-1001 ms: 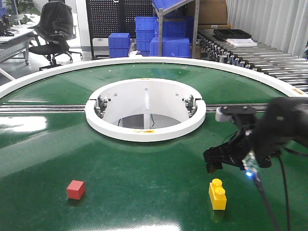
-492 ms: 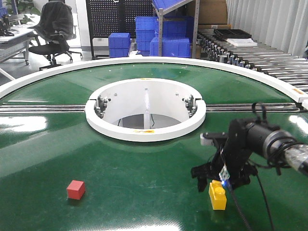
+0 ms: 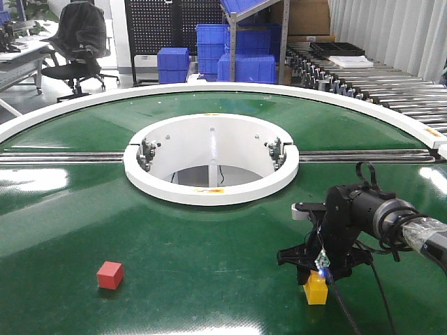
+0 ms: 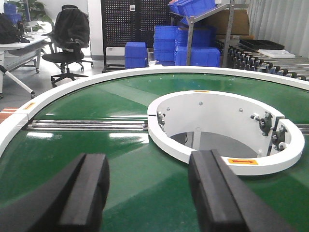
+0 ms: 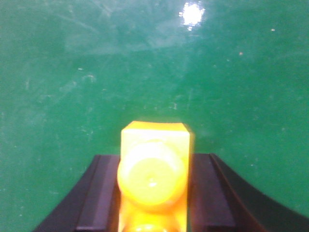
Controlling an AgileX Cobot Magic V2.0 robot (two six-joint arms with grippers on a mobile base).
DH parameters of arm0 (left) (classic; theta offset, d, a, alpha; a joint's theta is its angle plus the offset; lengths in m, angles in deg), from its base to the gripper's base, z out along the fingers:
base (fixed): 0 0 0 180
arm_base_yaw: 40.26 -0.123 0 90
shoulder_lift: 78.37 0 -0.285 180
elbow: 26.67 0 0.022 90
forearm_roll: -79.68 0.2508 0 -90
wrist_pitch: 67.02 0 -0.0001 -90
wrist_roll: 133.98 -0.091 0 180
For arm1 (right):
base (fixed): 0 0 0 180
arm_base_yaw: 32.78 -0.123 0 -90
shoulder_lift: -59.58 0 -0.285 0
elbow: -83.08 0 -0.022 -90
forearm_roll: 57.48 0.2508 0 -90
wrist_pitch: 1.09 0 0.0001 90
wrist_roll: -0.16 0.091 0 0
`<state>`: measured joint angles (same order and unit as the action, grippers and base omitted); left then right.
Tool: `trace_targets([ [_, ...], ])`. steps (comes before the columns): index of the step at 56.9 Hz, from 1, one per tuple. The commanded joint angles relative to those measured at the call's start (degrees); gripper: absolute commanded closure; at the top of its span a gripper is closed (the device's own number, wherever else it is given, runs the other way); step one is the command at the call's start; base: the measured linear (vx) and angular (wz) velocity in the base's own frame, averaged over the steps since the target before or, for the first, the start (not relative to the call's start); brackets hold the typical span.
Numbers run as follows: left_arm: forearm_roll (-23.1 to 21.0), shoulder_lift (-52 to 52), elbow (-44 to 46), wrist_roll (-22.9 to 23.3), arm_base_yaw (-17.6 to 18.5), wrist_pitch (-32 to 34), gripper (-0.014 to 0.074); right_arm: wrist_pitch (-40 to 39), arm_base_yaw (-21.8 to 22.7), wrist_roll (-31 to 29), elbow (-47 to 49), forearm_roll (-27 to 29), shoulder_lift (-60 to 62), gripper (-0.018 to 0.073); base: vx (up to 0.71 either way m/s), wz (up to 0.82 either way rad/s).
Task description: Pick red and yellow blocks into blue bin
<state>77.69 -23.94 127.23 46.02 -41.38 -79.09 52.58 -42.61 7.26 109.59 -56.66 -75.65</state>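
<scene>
Down from its earlier hover, my right hand (image 3: 317,271) straddled the yellow brick (image 3: 316,291) at the table's (image 3: 209,286) near right, fingers (image 5: 104,195) flanking both sides ready to lift it, and they already pinched it.

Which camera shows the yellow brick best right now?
Right wrist view: the yellow brick sits close up between the fingers of the right gripper. The front view shows only its lower part under that gripper; the left wrist view misses it.
</scene>
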Motion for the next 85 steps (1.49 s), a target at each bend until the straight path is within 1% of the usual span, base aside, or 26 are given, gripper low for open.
trace_targets([
  [1, -0.2, -0.2, 1.9, 0.0, -0.1, 4.4, 0.0097, -1.4, 0.1, -1.0, 1.8, -0.8, 3.3, 0.0577, 0.0, 0.0],
  [8, -0.2, -0.2, 1.9, 0.0, -0.1, 4.4, 0.0097, -0.7, 0.1, -1.6, 1.8, -0.5, 3.3, 0.0573, 0.0, 0.0],
  [12, -0.2, -0.2, 1.9, 0.0, -0.1, 4.2, 0.0097, -0.1, 0.1, -2.9, 1.8, -0.5, 3.7, 0.0571, 0.0, 0.0],
  [18, -0.2, -0.2, 1.9, 0.0, -0.1, 3.3, 0.0097, -0.4, 0.1, -3.7, 1.8, -0.5, 5.9, 0.0569, 0.0, 0.0],
  [27, -0.2, -0.1, 2.4, 0.0, -0.1, -0.6, 0.0097, -2.3, 0.0, -6.3, 1.8, 0.2, 11.7, 0.0569, 0.0, 0.0],
  [30, -0.2, 0.6, 3.2, 0.0, -0.1, -2.5, 0.0097, -2.7, 0.0, -7.1, 1.8, 0.2, 13.5, 0.0569, 0.0, 0.0],
  [35, -0.2, 3.5, 6.1, 0.0, -0.1, -7.5, 0.0097, -3.2, -0.2, -8.0, 1.8, 0.3, 16.4, 0.0569, 0.0, 0.0],
  [40, -0.2, 9.1, 10.6, -0.3, -0.1, -13.9, 0.0097, -3.5, -0.4, -8.5, 1.8, 0.3, 18.2, 0.0569, 0.0, 0.0],
  [46, -0.3, 18.4, 17.5, -2.8, -0.1, -20.2, 0.0097, -3.3, -0.6, -8.8, 1.8, 0.3, 19.4, 0.0569, 0.0, 0.0],
  [50, -1.1, 25.7, 22.6, -4.8, -0.1, -24.7, 0.0097, -3.0, -0.6, -9.1, 1.8, 0.3, 19.7, 0.0569, 0.0, 0.0],
  [56, -5.5, 36.5, 30.3, -9.5, -0.1, -30.8, 0.0097, -2.4, -0.6, -9.1, 1.8, 0.3, 19.7, 0.0569, 0.0, 0.0],
  [60, -10.6, 45.1, 36.6, -13.7, -0.1, -34.9, 0.0097, -2.0, -0.6, -9.3, 1.8, 0.3, 19.6, 0.0569, 0.0, 0.0],
  [67, -17.9, 57.2, 46.4, -18.5, 0.2, -40.5, 0.0098, -1.1, -0.6, -10.1, 1.8, 0.3, 19.6, 0.0569, 0.0, 0.0],
  [69, -18.8, 60.8, 48.7, -19.4, 0.6, -42.0, 0.0098, -0.9, -0.6, -10.2, 1.8, 0.3, 19.6, 0.0569, 0.0, 0.0],
  [74, -18.5, 68.6, 55.7, -19.9, 1.7, -47.1, 0.0098, -0.6, -0.6, -10.3, 1.8, 0.2, 19.6, 0.0569, 0.0, 0.0],
  [79, -18.4, 74.4, 61.9, -18.5, 2.8, -50.4, 0.0098, -0.5, -0.6, -10.3, 1.8, -0.1, 19.6, 0.0569, 0.0, 0.0],
  [85, -18.2, 78.7, 65.5, -18.1, 4.6, -51.0, 0.0098, -0.5, -0.6, -10.3, 1.8, -0.4, 19.6, 0.0569, 0.0, 0.0],
])
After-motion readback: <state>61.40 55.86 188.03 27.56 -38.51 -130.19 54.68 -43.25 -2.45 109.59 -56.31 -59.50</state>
